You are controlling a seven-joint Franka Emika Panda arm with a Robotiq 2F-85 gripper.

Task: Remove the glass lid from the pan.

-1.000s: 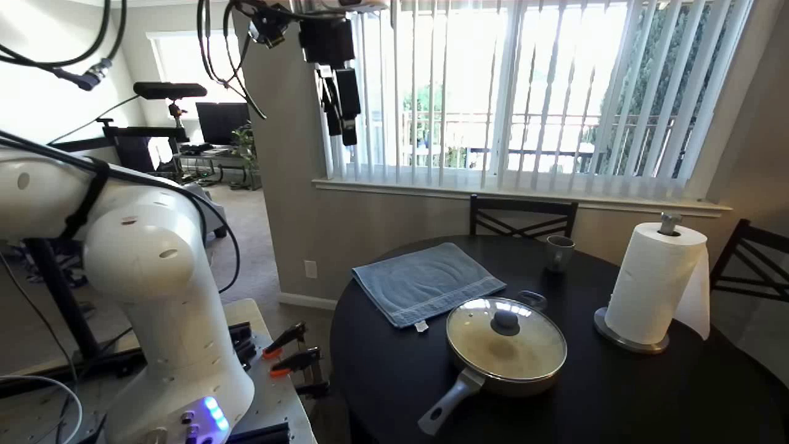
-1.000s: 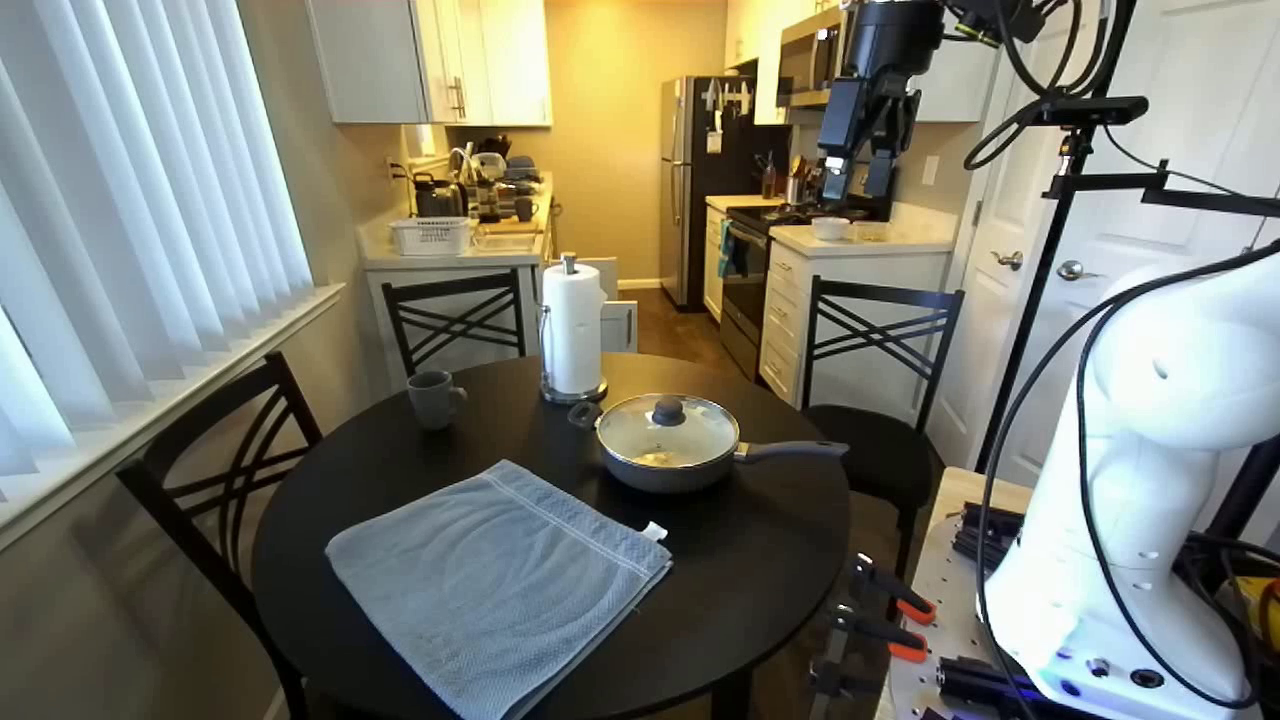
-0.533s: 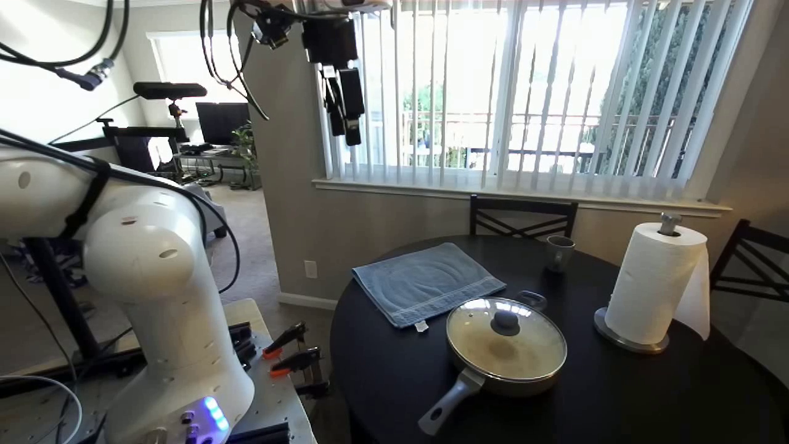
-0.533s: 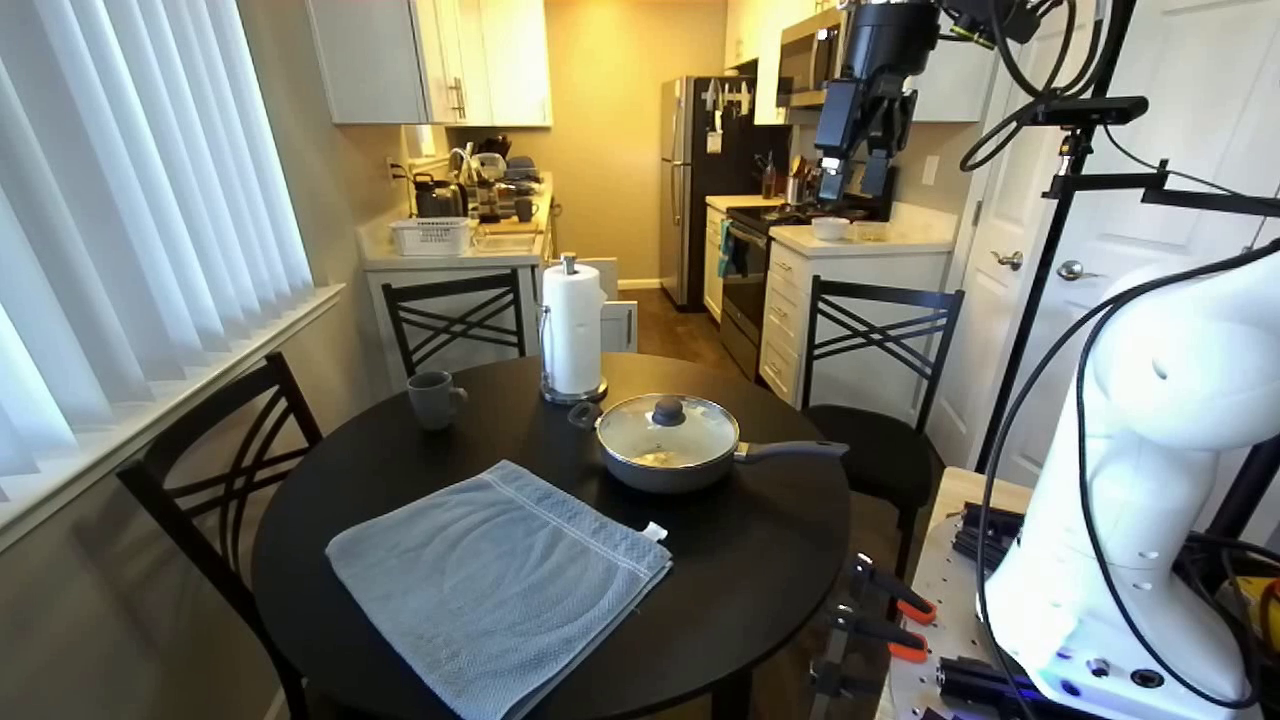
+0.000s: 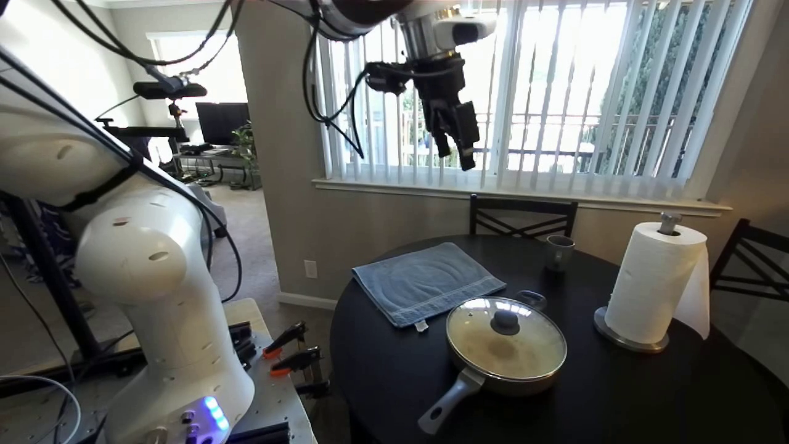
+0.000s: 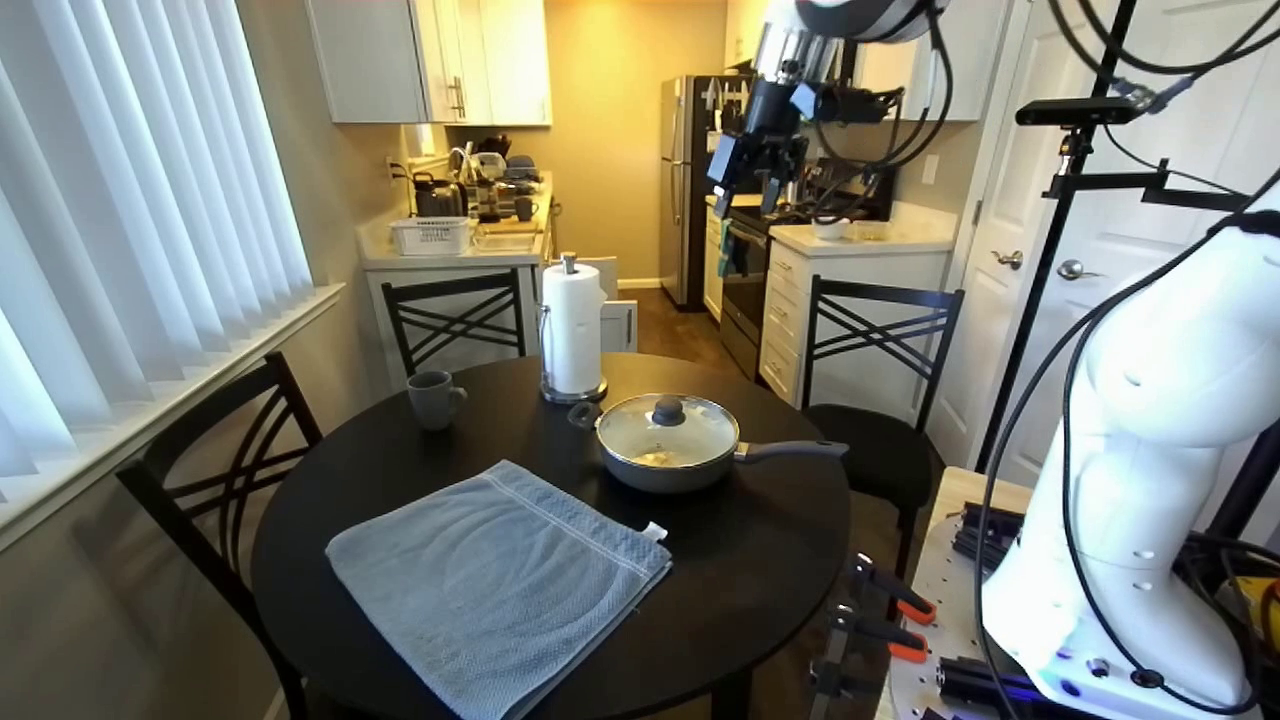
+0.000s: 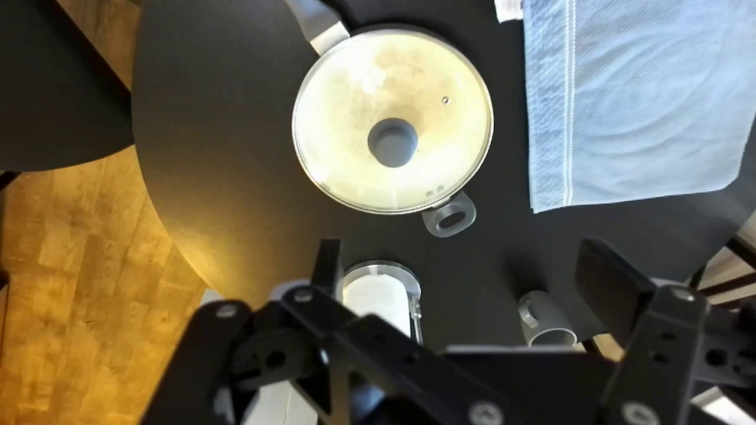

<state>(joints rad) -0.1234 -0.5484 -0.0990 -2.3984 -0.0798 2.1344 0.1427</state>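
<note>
The glass lid (image 5: 478, 345) lies on the pan (image 5: 524, 388), its dark knob (image 5: 505, 322) upright in the middle. The lid (image 6: 700, 430) and the grey pan (image 6: 665, 476) with its long handle (image 6: 795, 450) also show in an exterior view. In the wrist view the lid (image 7: 342, 147) is at the upper middle, and the pan handle (image 7: 313, 20) runs off the top. My gripper (image 5: 455, 159) is high above the table, well above the pan and apart from it. In the wrist view the gripper (image 7: 463, 260) is open with nothing between its fingers.
A blue-grey folded cloth (image 5: 431, 283) lies beside the pan on the dark round table (image 5: 394, 370). A paper towel roll (image 5: 653, 283) stands on a metal base. A grey mug (image 6: 434, 400) stands near the table's edge. Chairs (image 6: 880, 330) surround the table.
The arm has swung out over the table. In an exterior view the gripper has moved right and slightly down and is now tilted. The lid, pan and cloth have not moved.
</note>
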